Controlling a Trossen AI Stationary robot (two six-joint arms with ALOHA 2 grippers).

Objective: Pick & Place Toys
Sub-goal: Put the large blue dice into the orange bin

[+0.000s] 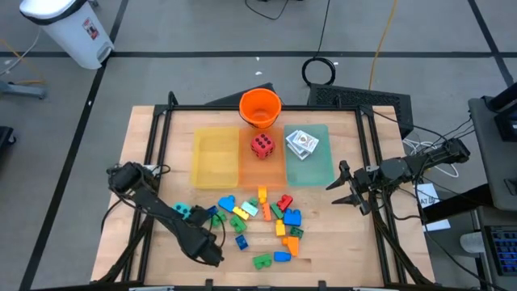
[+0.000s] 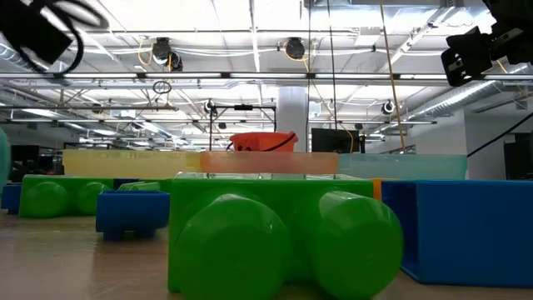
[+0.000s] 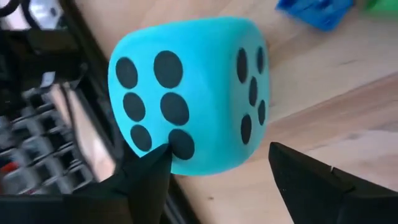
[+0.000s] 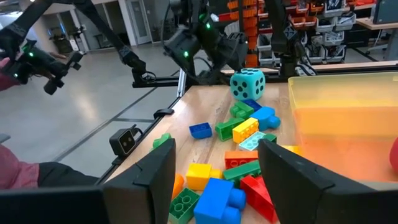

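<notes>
- my left pincer (image 3: pixel 214 165) sits low over the wooden tabletop (image 1: pixel 161 145), fingers part open just short of the teal foam die (image 3: pixel 186 93); neither finger touches the die.
- the die rests on the tabletop at the left edge of the scattered plastic bricks (image 1: pixel 266 218).
- my right pincer (image 1: pixel 346 187) hovers part open and empty at the right edge.
- the red foam die (image 1: pixel 262 145) lies on the orange translucent tray (image 1: pixel 262 171).

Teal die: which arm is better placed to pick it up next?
Left. The left gripper is already close to the teal die, jaws apart. The right gripper waits open at the table's right edge, far from it.
</notes>
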